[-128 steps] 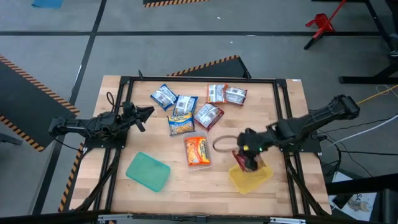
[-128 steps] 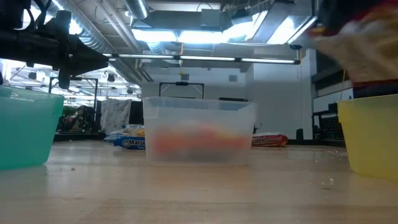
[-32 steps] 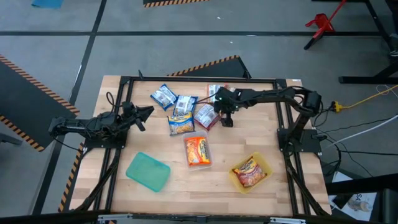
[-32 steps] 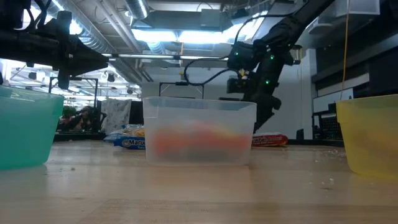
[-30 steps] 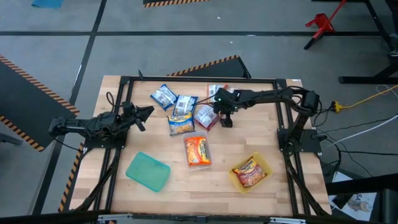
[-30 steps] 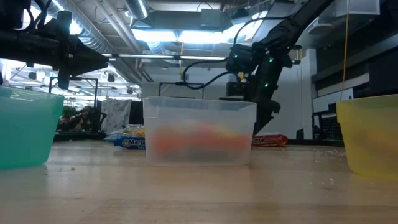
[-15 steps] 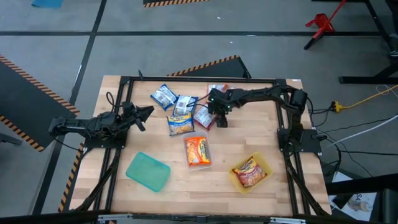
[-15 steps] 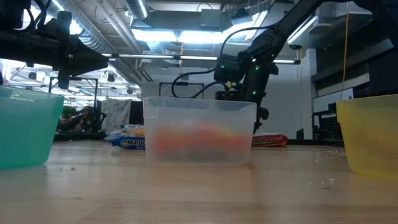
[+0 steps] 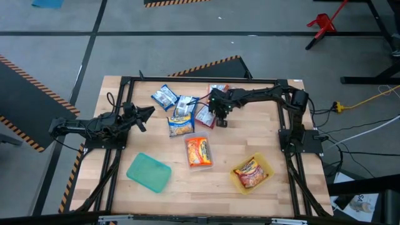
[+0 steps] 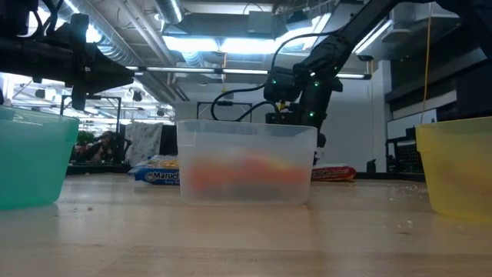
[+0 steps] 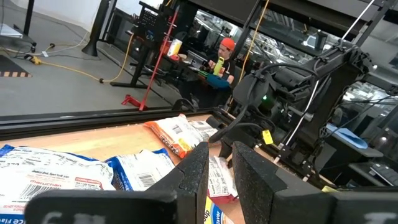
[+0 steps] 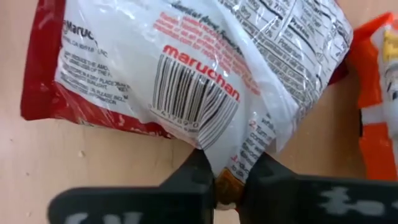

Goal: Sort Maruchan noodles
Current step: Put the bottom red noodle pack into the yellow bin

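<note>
Wooden bench [image 9: 262, 137] at frame centre in the high view. Right fingers [image 12: 227, 180] clamped on the edge of a red packet [image 12: 186, 68], just above centre [image 9: 205, 117]. Left gripper [image 9: 145, 115], fingers apart, waits at left. Other packets [image 9: 174, 103] lie upper centre; an orange packet [image 9: 197, 152] sits in the clear tray, another [image 9: 250, 171] in the yellow tray [image 9: 240, 184]. Teal tray [image 9: 149, 172] lower left.

Red packet [image 12: 186, 74]: red edges, silver-white barcode side up, flat on the wood at mid-table; my right fingers pinch its edge.
Blue-white packets [image 9: 165, 97]: two on the far left side, flat, close together.
Orange packets [image 9: 180, 124]: one to the right of the blue ones, one in the clear tray [image 9: 198, 152].
Yellow-tray packet [image 9: 249, 170]: red and orange, lying inside.
</note>
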{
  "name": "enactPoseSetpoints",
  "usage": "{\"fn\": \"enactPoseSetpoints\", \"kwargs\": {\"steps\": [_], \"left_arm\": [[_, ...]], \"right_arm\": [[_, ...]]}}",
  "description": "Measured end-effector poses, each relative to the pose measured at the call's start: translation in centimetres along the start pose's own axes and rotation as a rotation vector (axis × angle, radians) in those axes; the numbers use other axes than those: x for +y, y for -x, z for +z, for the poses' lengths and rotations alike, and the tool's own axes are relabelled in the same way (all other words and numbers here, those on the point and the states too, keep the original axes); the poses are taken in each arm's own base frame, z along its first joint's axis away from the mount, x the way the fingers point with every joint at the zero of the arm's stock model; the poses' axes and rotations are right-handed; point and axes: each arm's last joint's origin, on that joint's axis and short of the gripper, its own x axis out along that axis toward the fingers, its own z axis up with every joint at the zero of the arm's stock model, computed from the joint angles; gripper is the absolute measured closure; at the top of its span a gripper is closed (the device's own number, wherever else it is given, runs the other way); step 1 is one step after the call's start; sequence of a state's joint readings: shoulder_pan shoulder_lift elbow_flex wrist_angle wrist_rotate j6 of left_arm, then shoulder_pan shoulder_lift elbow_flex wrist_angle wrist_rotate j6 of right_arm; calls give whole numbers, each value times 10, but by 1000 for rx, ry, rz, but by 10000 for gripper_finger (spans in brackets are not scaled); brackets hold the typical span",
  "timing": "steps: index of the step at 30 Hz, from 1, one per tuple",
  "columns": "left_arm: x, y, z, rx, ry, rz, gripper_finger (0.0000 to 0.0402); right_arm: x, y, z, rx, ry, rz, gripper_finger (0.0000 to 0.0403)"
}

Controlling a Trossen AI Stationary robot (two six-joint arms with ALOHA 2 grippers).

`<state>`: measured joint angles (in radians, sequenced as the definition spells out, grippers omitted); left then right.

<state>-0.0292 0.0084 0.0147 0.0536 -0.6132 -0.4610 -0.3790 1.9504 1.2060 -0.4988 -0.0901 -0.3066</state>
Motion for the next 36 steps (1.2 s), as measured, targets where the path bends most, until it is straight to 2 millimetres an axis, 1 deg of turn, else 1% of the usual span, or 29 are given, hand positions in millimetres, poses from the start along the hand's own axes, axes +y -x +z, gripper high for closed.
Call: {"fn": "enactPoseSetpoints", "kwargs": {"steps": [3,5,8,11,15,20,25,31,34,36], "left_arm": [[0,0,0,0,0,0,335],[0,0,0,0,0,0,335],[0,0,0,0,0,-1,335],[0,0,0,1,-1,-1,335],[0,0,0,0,-2,-1,335],[0,0,0,0,-2,-1,335],[0,0,0,0,-2,0,335],[0,0,0,0,2,0,335],[0,0,0,0,6,0,335],[0,0,0,0,7,0,335]], "right_arm": [[0,5,2,32,-26,10,390],[0,13,5,41,-27,8,396],[0,34,9,24,-58,-5,396],[3,56,7,20,-96,-6,398],[16,92,3,-1,-142,-4,399],[51,138,-7,-7,-174,-9,401],[98,177,-25,10,-225,-27,401],[160,213,-57,33,-357,-9,401],[191,226,-74,31,-414,2,401],[211,231,-83,23,-431,11,401]]}}
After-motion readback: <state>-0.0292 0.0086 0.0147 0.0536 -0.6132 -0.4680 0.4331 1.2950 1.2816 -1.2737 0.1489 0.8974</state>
